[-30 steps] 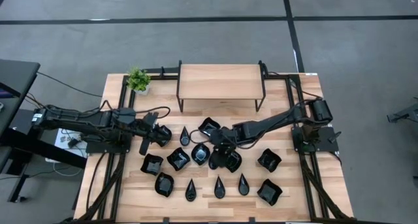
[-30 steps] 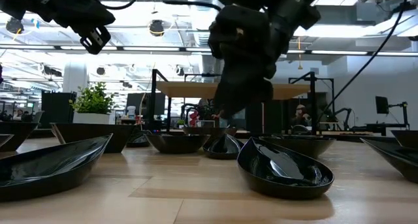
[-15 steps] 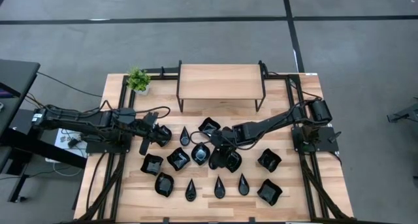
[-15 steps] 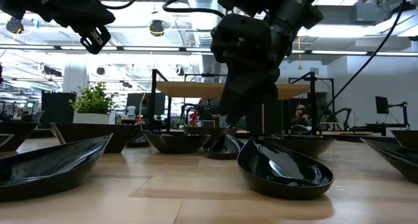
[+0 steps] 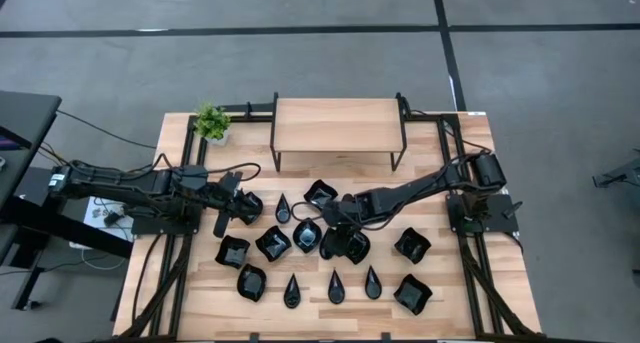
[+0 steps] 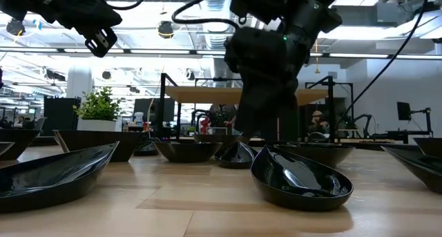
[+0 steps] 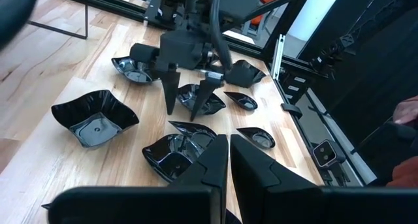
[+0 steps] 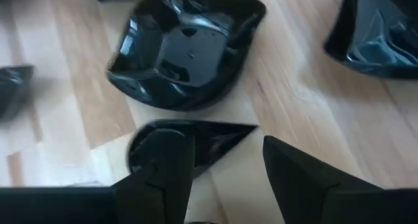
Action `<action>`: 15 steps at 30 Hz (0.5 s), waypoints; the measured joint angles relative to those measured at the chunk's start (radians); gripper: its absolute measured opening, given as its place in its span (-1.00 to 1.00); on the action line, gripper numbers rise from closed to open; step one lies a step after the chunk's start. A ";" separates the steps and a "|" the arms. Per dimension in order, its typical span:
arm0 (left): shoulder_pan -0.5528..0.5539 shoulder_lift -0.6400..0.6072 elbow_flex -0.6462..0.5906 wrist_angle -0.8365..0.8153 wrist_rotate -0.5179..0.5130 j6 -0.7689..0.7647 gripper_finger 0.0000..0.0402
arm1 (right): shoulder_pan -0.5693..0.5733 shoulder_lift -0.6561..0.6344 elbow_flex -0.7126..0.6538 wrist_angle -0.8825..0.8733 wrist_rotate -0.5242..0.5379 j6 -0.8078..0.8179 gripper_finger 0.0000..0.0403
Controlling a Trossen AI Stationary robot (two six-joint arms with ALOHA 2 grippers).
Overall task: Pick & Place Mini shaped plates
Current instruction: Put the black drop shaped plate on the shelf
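Glossy black mini shaped plates (image 5: 272, 243) lie on a pale blond wood-grain tabletop (image 5: 460, 303) framed by black rails, beside a green potted plant (image 5: 211, 121) in a white pot, a light wooden shelf (image 5: 338, 125), and grey floor (image 5: 300, 53) crossed by dark lines.

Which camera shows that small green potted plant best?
The high view: the small green potted plant sits unobstructed at the table's back left corner. The low view shows it distant behind dishes; the wrist views miss it.

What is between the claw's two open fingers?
In the right wrist view, a teardrop plate lies on bare wood between the right tool's open fingers, partly under one.
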State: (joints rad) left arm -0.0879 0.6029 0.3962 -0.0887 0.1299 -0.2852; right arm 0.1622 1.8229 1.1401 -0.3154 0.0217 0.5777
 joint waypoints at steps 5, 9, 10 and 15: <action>0.000 0.000 0.000 0.000 -0.002 0.000 -0.91 | 0.001 -0.002 0.001 0.002 0.005 0.000 -0.15; 0.000 0.000 0.000 0.000 -0.002 0.000 -0.91 | 0.001 0.005 0.001 0.006 0.005 -0.003 -0.16; 0.000 0.000 0.000 0.000 -0.002 -0.001 -0.91 | 0.001 0.013 0.001 0.013 0.005 -0.002 -0.16; 0.000 0.000 0.000 0.000 -0.003 -0.004 -0.91 | 0.003 0.039 0.003 0.032 -0.017 0.012 -0.18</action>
State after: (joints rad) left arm -0.0879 0.6033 0.3962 -0.0883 0.1272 -0.2887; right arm 0.1654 1.8618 1.1428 -0.2831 0.0050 0.5899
